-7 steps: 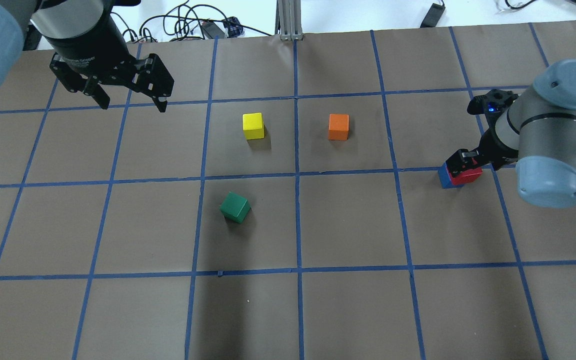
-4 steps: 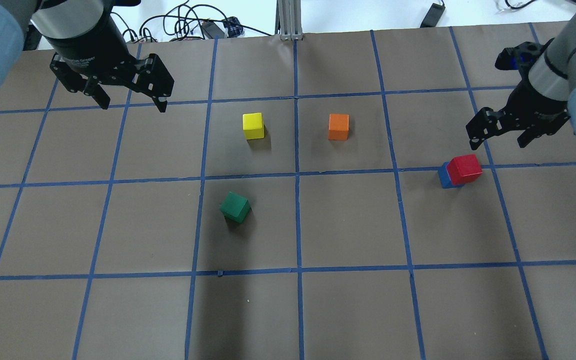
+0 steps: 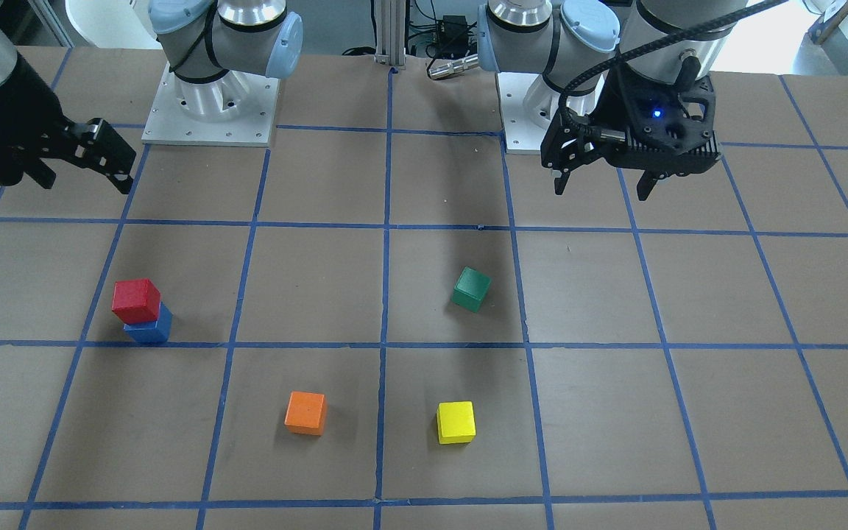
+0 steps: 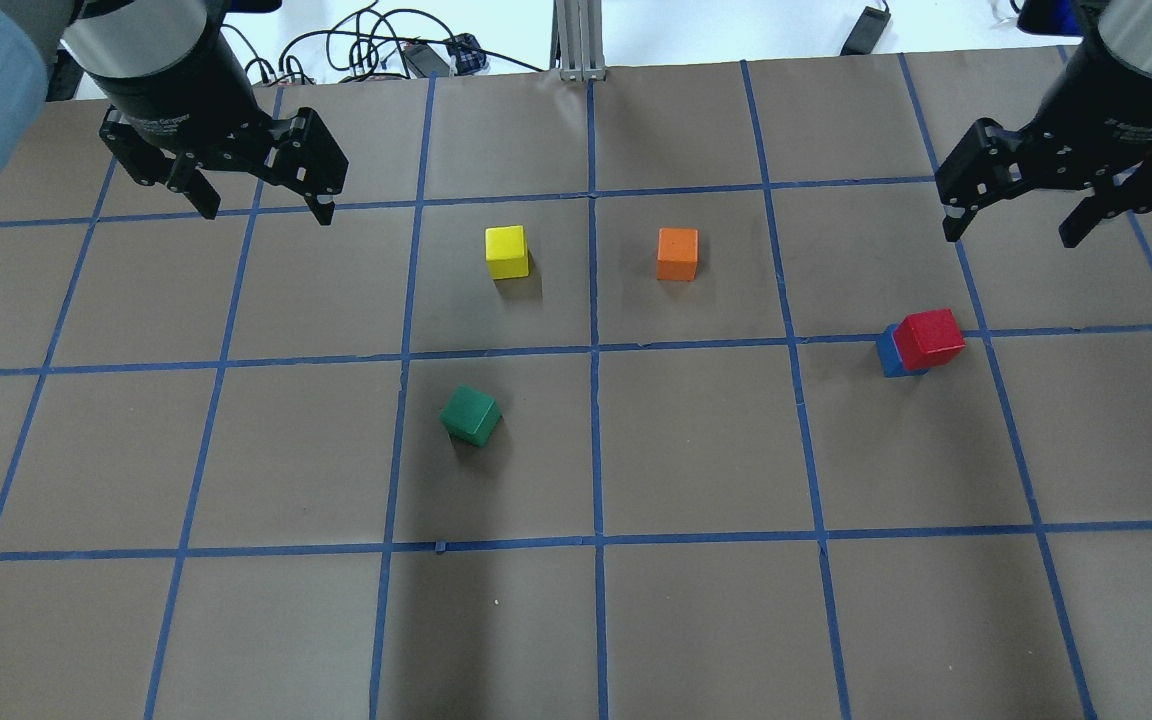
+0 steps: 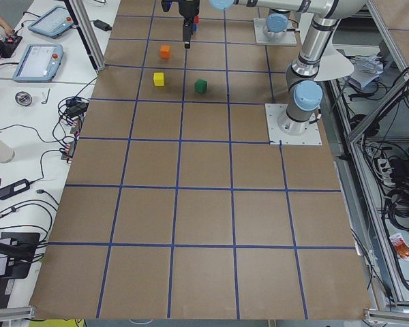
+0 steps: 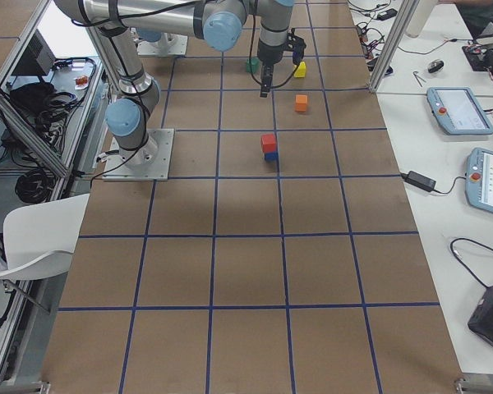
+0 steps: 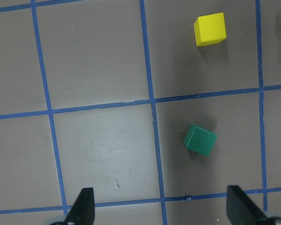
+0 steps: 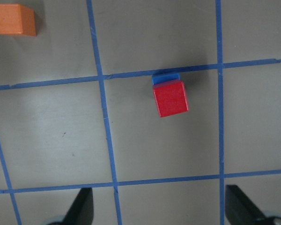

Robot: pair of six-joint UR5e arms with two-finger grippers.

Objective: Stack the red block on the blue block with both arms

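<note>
red block (image 3: 135, 300) atop blue block (image 3: 150, 329) (blue a mere sliver overhead)

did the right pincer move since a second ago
Yes. The right pincer left the red block and now hangs open beyond it, toward the overhead view's top.

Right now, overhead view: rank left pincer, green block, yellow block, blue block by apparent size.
1. left pincer, nearer the camera.
2. green block and yellow block: alike, no ranking.
3. blue block: mostly hidden under the red block.
</note>
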